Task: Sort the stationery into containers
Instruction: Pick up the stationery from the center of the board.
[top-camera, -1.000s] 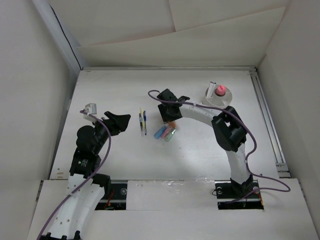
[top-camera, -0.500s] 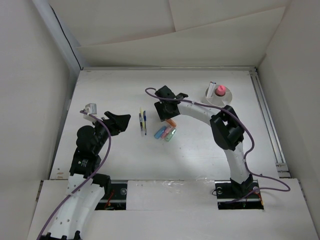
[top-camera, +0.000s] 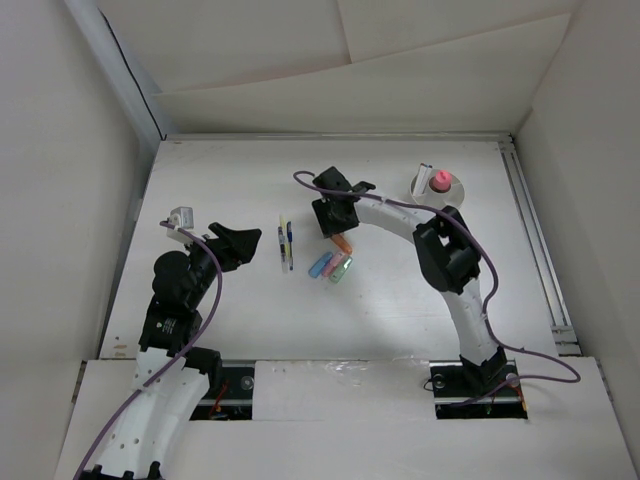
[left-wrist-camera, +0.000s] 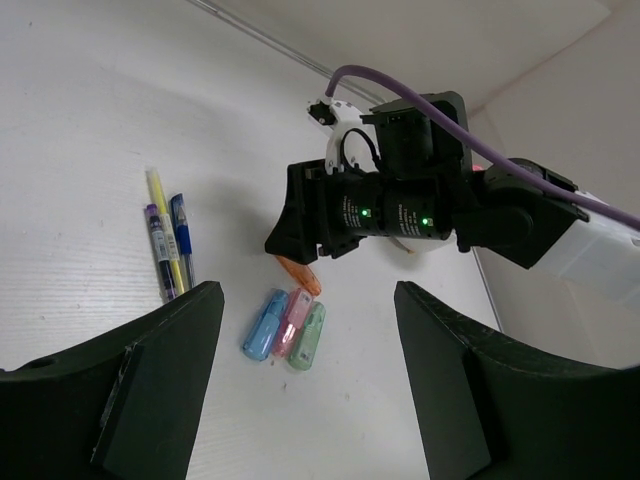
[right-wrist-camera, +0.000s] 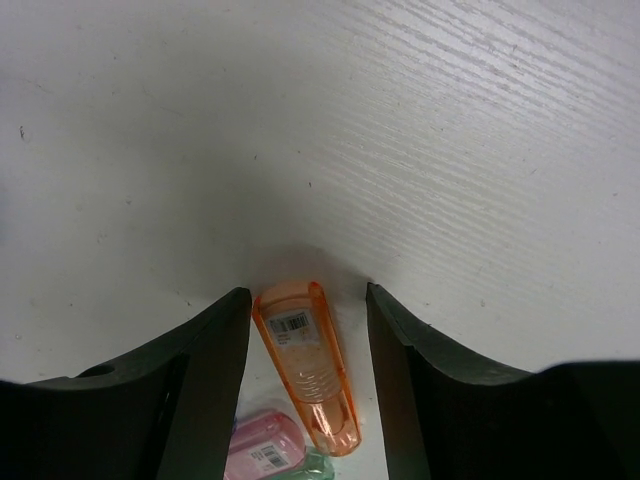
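An orange marker lies flat on the table between the fingers of my right gripper. The jaws are open and straddle its labelled end, with a gap showing on the right side. From above, the right gripper sits low over the orange marker. Blue, pink and green markers lie side by side just below it. Thin pens, one yellow and one blue, lie to the left. The white cup stands at the far right with a pink piece in it. My left gripper is open, empty and well left of the pens.
The left wrist view shows the right arm above the three markers, with the pens to their left. A metal rail runs along the table's right edge. White walls close in the table at the back and on both sides.
My right gripper has settled lower around the orange marker and its jaws have narrowed a little. The right elbow has shifted slightly left. The left arm has not moved.
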